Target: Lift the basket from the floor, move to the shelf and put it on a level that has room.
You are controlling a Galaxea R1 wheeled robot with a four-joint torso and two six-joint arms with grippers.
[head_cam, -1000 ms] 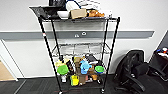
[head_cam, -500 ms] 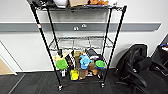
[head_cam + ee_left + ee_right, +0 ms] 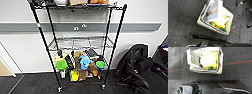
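Basket (image 3: 205, 23) lies on floor (image 3: 181, 16), below wrists.

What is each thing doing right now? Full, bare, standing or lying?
Cream woven basket: on the dark grey carpet, holding a grey box and a yellow soft toy.
Tall black wire rack: standing upright.
Middle wire tier: bare.
Lower tier: crowded with colourful items.
Black office chair: upright beside the rack.

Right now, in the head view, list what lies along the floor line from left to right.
Tan wooden panel → dark grey carpet floor → shelf with colourful items on its lower tier → black office chair.
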